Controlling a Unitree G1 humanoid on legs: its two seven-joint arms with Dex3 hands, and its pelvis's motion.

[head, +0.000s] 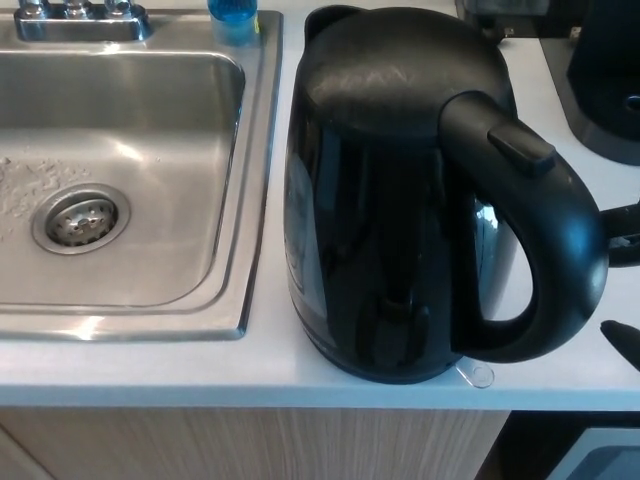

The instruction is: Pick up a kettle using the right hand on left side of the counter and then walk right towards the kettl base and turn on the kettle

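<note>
Head view, black kettle (400,200) upright near the counter (150,365) front edge, just right of the sink (130,180), right hand (622,290) fingers apart beside the handle, holding nothing.

Steel sink (232,200) (drain (80,220) inside), blue bottle (233,12) behind.

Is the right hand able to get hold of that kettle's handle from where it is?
Probably yes. The right hand shows only as black fingertips at the picture's right edge, just beside the handle, which curves out toward it. Nothing lies between them. How far the fingers are spread cannot be seen.
</note>
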